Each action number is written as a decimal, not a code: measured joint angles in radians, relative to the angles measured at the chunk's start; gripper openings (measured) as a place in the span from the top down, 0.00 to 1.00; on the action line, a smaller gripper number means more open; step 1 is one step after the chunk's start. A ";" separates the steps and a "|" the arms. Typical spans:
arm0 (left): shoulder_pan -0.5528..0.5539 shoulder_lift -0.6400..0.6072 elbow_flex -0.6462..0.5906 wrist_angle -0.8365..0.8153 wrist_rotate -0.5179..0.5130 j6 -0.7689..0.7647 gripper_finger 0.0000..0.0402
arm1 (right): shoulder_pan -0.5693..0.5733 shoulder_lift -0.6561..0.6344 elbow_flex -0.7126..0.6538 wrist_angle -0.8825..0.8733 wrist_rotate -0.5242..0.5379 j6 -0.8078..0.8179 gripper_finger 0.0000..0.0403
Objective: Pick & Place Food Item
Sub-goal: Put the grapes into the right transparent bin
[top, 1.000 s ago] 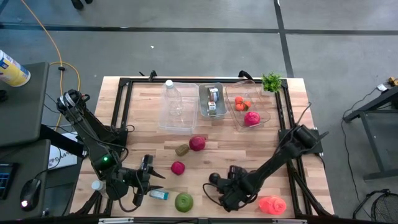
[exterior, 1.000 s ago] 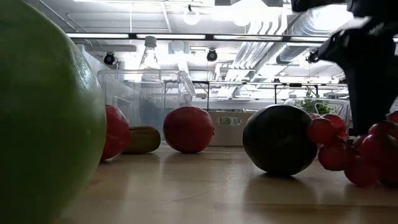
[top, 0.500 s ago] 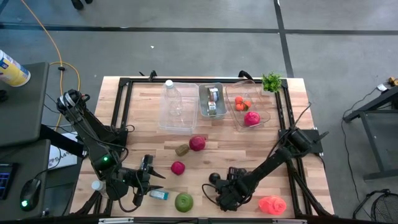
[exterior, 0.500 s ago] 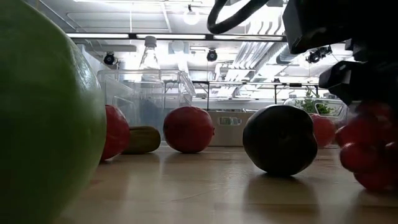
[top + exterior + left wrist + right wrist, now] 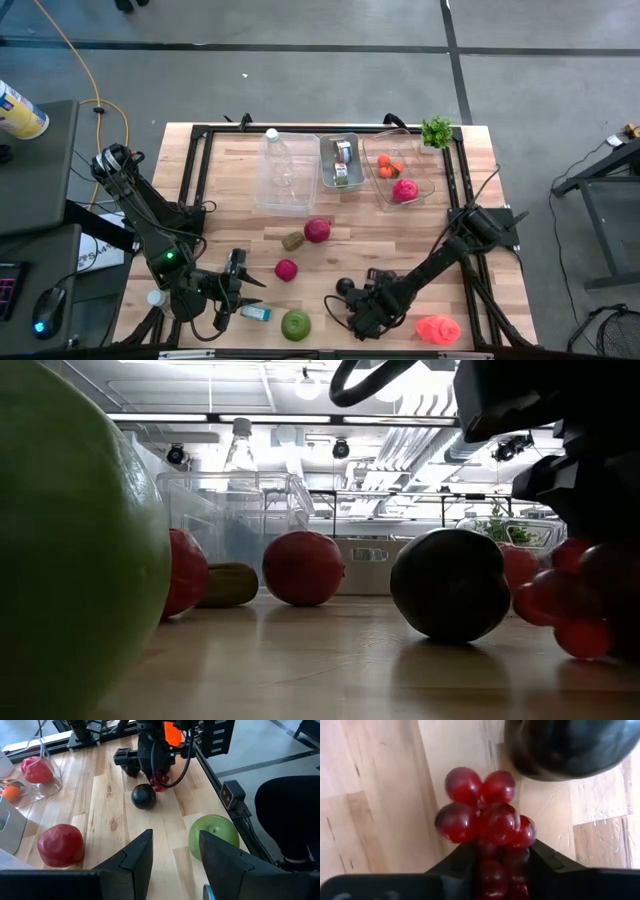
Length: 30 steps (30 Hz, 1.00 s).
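Note:
A bunch of red grapes (image 5: 487, 822) lies on the wooden table next to a dark plum (image 5: 565, 742). My right gripper (image 5: 502, 867) stands over the bunch near the table's front edge and is shut on it; the left wrist view shows it over the grapes (image 5: 160, 781). My left gripper (image 5: 175, 852) waits open at the front left, with nothing between its fingers. A green apple (image 5: 295, 323) rests on the table between the two arms. My right gripper pinches the grape bunch between its two fingers, which close on the berries (image 5: 492, 852) at one end of the bunch. The fingers come from above, pointing steeply down. The bunch rests on the table, its other berries spreading out past the fingertips toward the plum.
A red round fruit (image 5: 317, 231), a brownish one (image 5: 292, 241) and a small red one (image 5: 287, 269) lie mid-table. A pink item (image 5: 437, 328) sits at the front right. Clear bins (image 5: 285, 170) and a metal tray (image 5: 340, 160) line the far edge.
My right gripper has come down over the grapes beside the plum. In the low view the berries, spread out before, now sit drawn closer together under the gripper. The plum has stayed where it was.

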<state>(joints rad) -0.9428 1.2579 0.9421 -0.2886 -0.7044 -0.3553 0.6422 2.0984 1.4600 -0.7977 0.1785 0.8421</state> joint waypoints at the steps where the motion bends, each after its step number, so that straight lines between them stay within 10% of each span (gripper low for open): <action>1: 0.000 0.000 0.000 0.000 0.000 0.000 0.62 | -0.003 0.001 0.005 -0.005 0.010 0.000 0.78; 15: 0.000 0.000 0.000 -0.004 0.000 -0.002 0.62 | -0.039 0.006 0.351 -0.464 0.039 0.099 0.81; 20: -0.001 0.000 -0.016 -0.007 0.001 -0.005 0.62 | -0.055 0.002 0.498 -0.776 0.255 0.165 0.81; 30: 0.017 0.000 -0.019 -0.036 0.000 0.026 0.62 | -0.195 -0.140 0.493 -0.772 0.708 0.148 0.82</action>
<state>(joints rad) -0.9256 1.2583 0.9234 -0.3248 -0.7040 -0.3298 0.4467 1.9582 1.9534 -1.5700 0.8865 0.9897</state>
